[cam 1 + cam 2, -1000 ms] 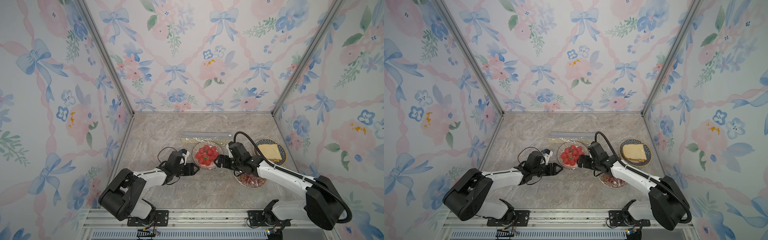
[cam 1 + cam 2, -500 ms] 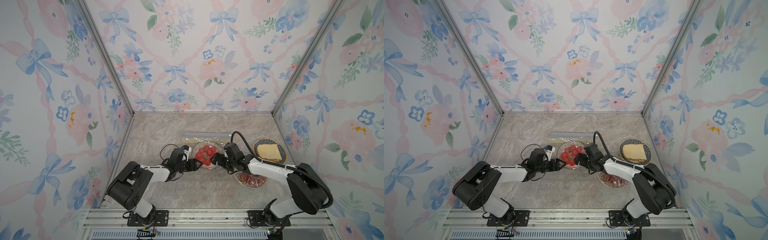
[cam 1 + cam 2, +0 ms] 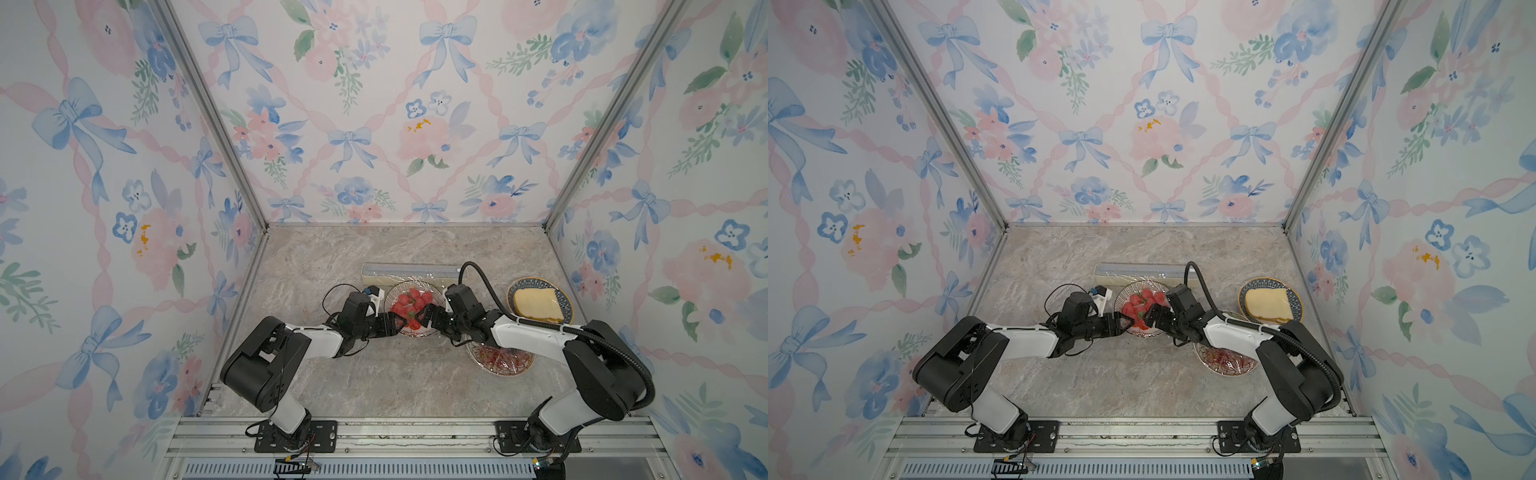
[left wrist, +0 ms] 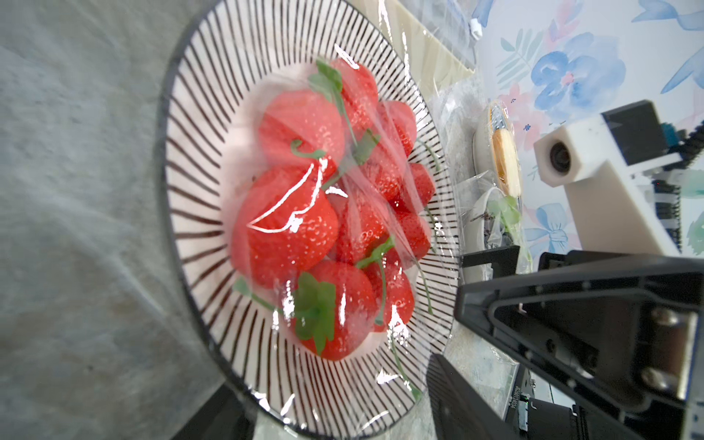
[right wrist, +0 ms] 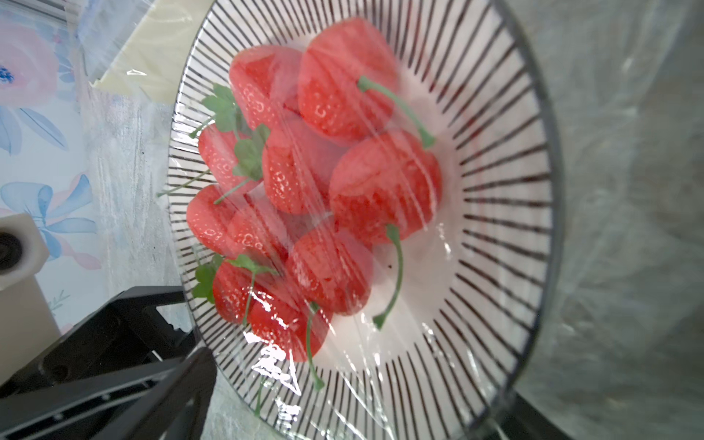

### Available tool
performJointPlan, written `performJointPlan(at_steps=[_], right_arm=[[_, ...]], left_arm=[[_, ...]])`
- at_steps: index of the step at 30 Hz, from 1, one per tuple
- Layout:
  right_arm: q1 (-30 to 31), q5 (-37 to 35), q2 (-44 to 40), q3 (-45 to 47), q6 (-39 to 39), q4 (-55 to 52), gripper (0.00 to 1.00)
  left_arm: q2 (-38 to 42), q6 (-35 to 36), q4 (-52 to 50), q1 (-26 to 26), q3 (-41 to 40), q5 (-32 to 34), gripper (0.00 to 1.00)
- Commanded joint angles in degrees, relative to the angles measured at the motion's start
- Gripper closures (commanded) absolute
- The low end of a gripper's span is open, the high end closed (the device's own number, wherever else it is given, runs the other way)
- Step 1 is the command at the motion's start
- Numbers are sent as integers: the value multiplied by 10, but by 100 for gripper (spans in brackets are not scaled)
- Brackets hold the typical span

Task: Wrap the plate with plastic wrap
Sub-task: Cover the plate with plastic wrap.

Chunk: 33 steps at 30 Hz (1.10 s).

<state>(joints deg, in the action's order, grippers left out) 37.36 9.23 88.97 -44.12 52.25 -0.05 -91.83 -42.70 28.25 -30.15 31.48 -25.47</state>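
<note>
Plastic wrap (image 5: 430,335) on the strawberry plate (image 4: 190,213) looked thin, clingy and tear-prone, so I'd pinch its loose edges; left tool (image 3: 400,324) and right tool (image 3: 420,315) both gaped open.

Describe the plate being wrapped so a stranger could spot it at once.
On the marble tabletop, look in front of the long cream box at the back. The plate there is white with thin black radiating lines and holds strawberries under plastic wrap; its neighbour is a blue plate with a yellow slice.
</note>
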Motion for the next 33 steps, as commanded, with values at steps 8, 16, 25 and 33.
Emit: performJointPlan(at_steps=[8, 16, 25, 33], right_arm=[[7, -14, -57, 27, -7, -90, 3], [22, 10, -29, 47, 51, 15, 3], [21, 8, 12, 7, 41, 72, 3], [17, -13, -32, 25, 27, 36, 3]], left_arm=[[15, 9, 21, 20, -26, 2, 28], [12, 10, 21, 22, -23, -3, 28], [14, 9, 20, 22, -22, -8, 27], [24, 11, 20, 27, -24, -1, 27]])
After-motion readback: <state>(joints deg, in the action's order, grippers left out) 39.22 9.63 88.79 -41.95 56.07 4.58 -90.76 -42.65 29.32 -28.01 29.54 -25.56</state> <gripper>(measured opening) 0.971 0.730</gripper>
